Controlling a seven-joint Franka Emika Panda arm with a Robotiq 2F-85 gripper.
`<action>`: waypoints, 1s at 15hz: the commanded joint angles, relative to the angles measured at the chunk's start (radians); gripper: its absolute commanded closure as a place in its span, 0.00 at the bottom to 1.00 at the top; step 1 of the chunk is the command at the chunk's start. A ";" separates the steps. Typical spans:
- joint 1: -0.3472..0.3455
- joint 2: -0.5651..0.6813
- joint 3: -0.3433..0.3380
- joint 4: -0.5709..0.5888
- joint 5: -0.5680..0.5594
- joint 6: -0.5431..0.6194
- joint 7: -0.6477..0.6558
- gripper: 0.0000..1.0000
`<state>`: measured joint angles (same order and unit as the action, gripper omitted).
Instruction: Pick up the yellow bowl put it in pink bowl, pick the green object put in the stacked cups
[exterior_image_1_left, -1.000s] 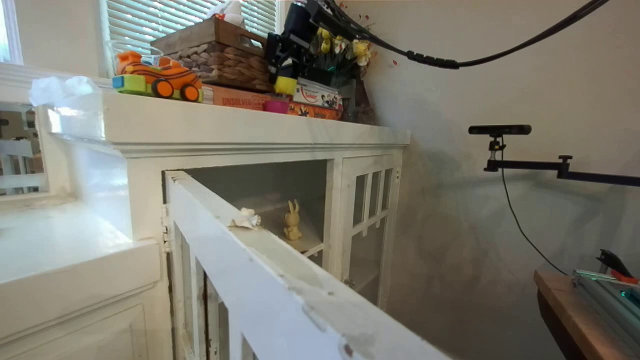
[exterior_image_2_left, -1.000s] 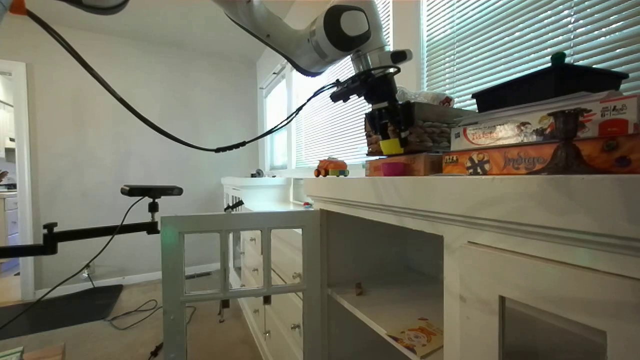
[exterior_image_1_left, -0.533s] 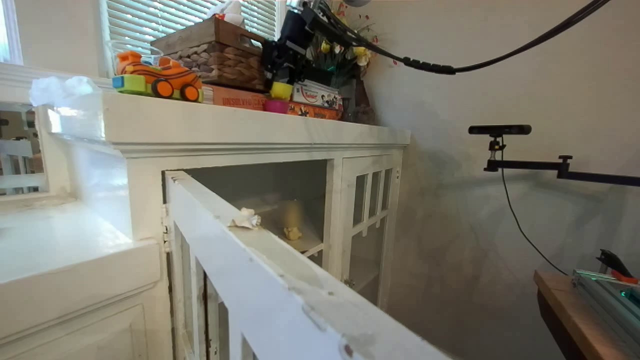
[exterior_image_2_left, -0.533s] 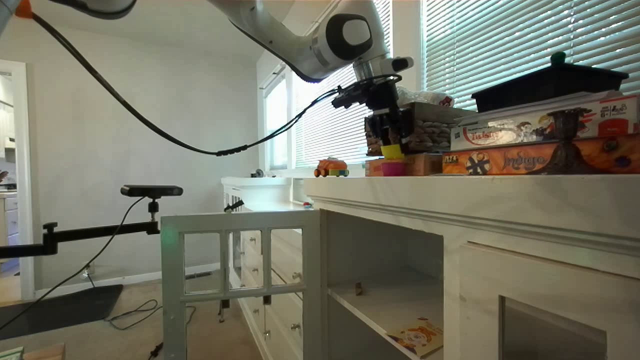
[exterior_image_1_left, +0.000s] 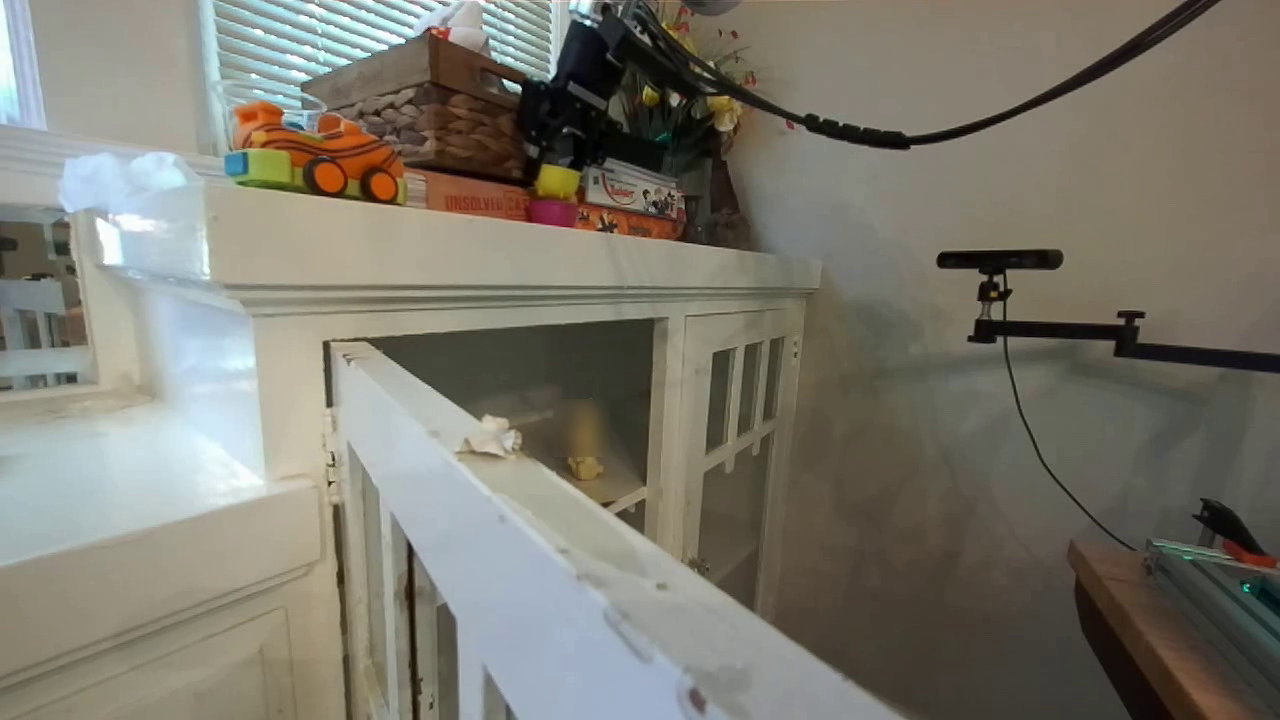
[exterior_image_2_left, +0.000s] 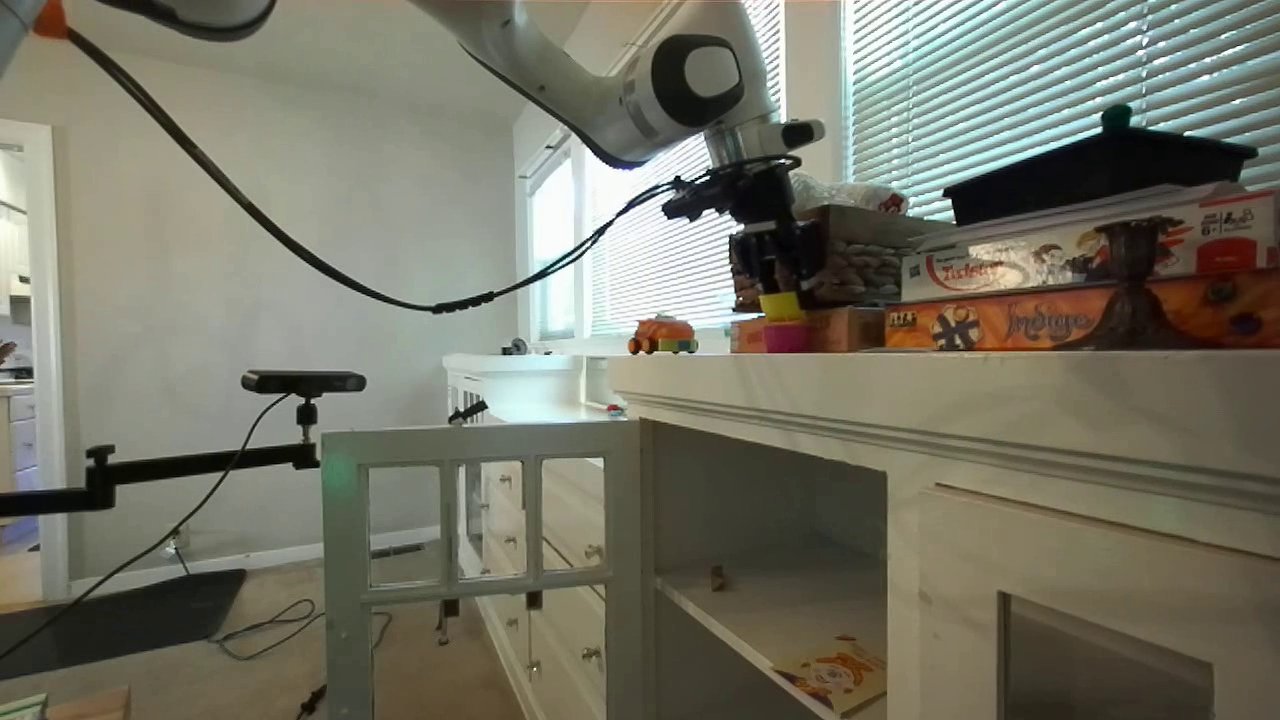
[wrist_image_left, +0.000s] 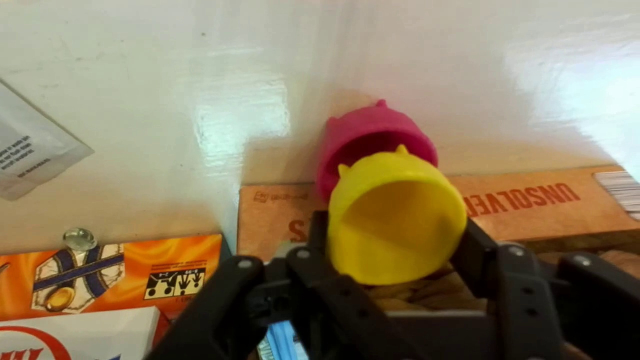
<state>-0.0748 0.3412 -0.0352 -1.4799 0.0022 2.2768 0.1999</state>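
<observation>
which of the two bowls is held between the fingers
The yellow bowl: the fingers hold it from both sides. The pink bowl stands lower, on the white cabinet top, not held.

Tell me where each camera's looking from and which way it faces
In an exterior view: from just over the open cabinet door, looking across it at the cabinet top; gripper and cabling show.
In an exterior view: from in front of the cabinet, facing it at a slant; arm, cabling and gripper show.
In the wrist view: from the arm's end, looking down into the yellow bowl, pink bowl partly behind; of the arm, only the gripper shows.
Both exterior views share the orange toy car; all three, both bowls.
</observation>
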 joint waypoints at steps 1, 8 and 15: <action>0.003 0.018 0.004 0.017 0.043 0.013 -0.032 0.65; 0.000 0.026 0.005 0.015 0.043 0.014 -0.036 0.65; -0.001 0.024 0.004 0.014 0.040 0.007 -0.041 0.15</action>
<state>-0.0754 0.3561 -0.0297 -1.4799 0.0023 2.2798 0.1998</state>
